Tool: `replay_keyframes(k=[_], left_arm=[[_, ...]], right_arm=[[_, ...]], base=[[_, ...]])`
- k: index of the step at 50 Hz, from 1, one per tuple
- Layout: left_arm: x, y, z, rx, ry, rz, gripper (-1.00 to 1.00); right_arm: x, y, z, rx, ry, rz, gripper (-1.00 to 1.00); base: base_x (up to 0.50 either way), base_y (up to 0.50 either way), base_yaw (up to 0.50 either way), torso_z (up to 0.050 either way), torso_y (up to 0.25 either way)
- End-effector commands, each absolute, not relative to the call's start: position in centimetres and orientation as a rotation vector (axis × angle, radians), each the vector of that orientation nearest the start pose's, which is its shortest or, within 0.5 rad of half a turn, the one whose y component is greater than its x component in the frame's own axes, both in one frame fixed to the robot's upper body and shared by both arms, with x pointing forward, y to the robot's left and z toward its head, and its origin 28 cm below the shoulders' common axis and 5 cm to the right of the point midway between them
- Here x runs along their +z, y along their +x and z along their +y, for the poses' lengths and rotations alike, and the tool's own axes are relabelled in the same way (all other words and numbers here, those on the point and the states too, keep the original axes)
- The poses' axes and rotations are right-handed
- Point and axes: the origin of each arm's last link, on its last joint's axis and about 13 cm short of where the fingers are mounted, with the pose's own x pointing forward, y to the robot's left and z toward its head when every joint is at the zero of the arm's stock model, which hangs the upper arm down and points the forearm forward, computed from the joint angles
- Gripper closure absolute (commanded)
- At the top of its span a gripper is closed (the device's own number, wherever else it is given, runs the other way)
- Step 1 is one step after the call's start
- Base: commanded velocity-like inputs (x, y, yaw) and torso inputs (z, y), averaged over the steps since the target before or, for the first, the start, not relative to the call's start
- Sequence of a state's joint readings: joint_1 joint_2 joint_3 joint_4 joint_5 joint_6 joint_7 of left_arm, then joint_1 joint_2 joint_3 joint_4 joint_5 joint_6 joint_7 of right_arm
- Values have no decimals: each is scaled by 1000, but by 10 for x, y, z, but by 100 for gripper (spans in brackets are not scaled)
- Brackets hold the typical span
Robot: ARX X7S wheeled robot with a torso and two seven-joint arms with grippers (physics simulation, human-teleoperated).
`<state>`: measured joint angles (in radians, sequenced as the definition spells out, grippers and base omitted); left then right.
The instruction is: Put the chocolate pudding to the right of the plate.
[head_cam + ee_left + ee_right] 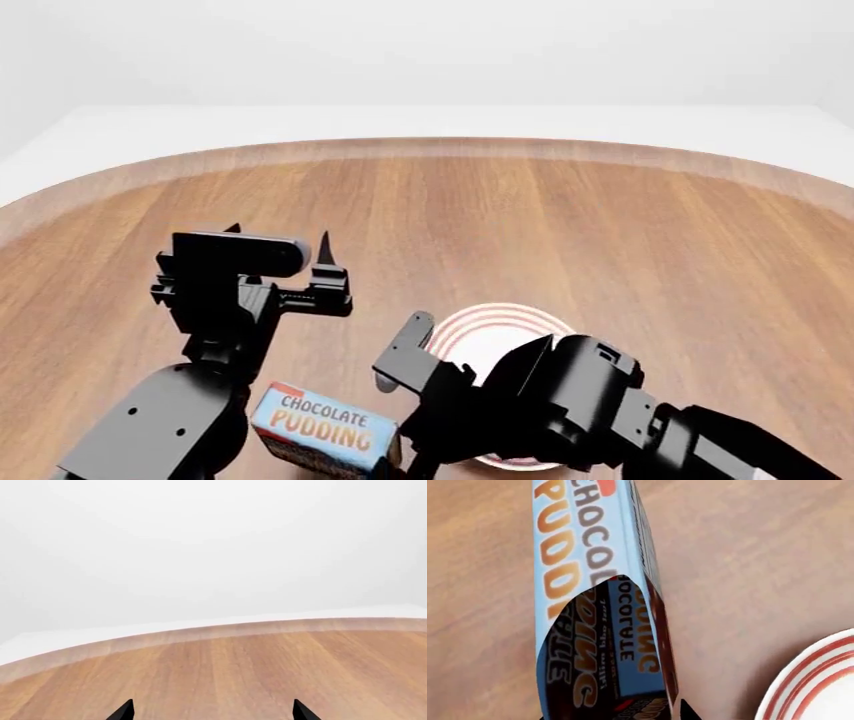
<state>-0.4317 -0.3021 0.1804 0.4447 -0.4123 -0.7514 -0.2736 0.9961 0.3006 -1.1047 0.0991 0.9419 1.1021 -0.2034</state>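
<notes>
My right gripper (400, 440) straddles the chocolate pudding (324, 428), grip unconfirmed, left of the plate (497, 330); left gripper (276, 238) spread, empty

I am in a bare simulated test space rather than any lived-in room: a rounded wood-grain surface (561, 220) lies before me, ringed by featureless white floor and walls (213, 545).
</notes>
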Motion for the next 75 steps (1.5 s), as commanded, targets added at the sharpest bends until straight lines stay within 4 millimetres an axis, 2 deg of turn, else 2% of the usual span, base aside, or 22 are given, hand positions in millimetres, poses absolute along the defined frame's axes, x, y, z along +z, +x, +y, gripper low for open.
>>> replay_keyframes(k=[1, 7, 10, 19, 32, 42, 51, 56, 61, 68, 75], left_arm=[[153, 261, 216, -70, 47, -46, -100], [153, 261, 216, -68, 45, -48, -100], [153, 261, 217, -66, 43, -48, -100], [154, 261, 216, -67, 41, -51, -100], [152, 261, 216, -69, 44, -46, -100], [151, 261, 216, -68, 44, -44, -100], [150, 262, 217, -67, 43, -40, -100], [149, 262, 218, -65, 44, -38, -100], [150, 263, 219, -63, 45, -38, -100], [147, 264, 218, -62, 44, -35, -100], [145, 265, 217, -65, 42, -31, -100]], right_arm=[[136, 287, -42, 1057, -408, 806, 100], [141, 286, -53, 1008, -402, 806, 100], [143, 289, -66, 936, -389, 815, 100], [149, 294, -90, 811, -376, 822, 100], [192, 313, -134, 564, -260, 705, 100], [199, 321, -155, 431, -195, 683, 100], [201, 314, -175, 295, -109, 672, 100], [195, 304, -185, 253, -96, 667, 100], [186, 283, -195, 200, -57, 680, 100], [184, 250, -210, 113, 45, 736, 100], [184, 245, -218, 71, 75, 776, 100]], base=[[0, 0, 0, 0, 0], [0, 0, 0, 0, 0], [0, 0, 0, 0, 0], [0, 0, 0, 0, 0], [0, 0, 0, 0, 0], [0, 0, 0, 0, 0], [0, 0, 0, 0, 0], [0, 0, 0, 0, 0], [0, 0, 0, 0, 0], [0, 0, 0, 0, 0], [0, 0, 0, 0, 0]])
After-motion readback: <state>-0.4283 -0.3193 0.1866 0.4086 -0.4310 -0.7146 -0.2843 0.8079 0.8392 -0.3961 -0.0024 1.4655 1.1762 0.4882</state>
